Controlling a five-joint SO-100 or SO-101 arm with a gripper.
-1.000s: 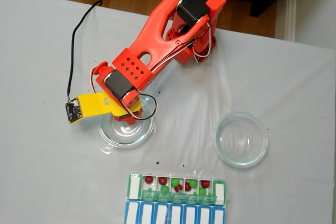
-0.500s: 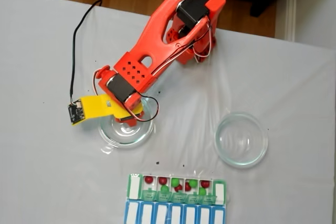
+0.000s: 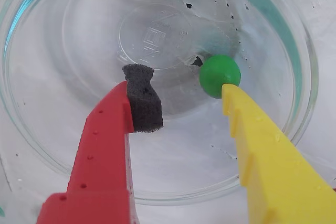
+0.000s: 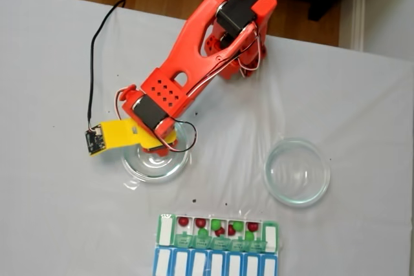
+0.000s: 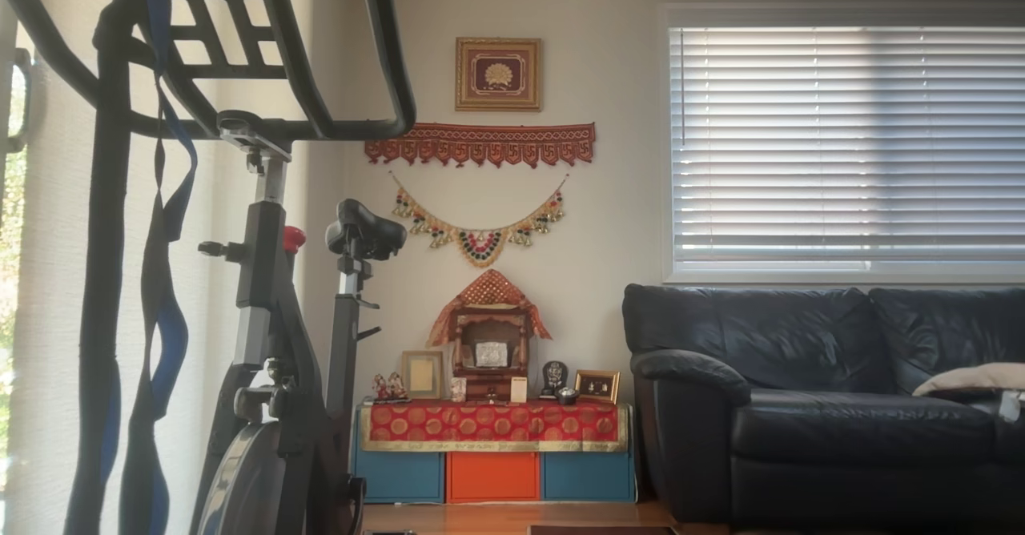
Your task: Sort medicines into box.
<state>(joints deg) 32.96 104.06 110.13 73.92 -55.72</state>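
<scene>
In the wrist view my gripper (image 3: 181,90) is open inside a clear glass dish (image 3: 294,30). Its red finger carries a dark foam pad (image 3: 142,98); the yellow finger's tip (image 3: 231,95) touches a single green medicine ball (image 3: 219,74) lying on the dish floor. In the fixed view the orange arm (image 4: 187,63) reaches down over the left dish (image 4: 139,166), hiding the gripper's tips. The box (image 4: 217,247) lies at the bottom edge with several green and dark red balls (image 4: 220,227) in its green row.
A second clear dish (image 4: 297,172) stands to the right on the white table cover. A black cable (image 4: 90,75) runs from the yellow wrist camera mount (image 4: 116,134) to the table's back. The other view shows a room with an exercise bike and sofa.
The arm has shifted slightly down and right over the left dish in the fixed view. The box and right dish have not moved.
</scene>
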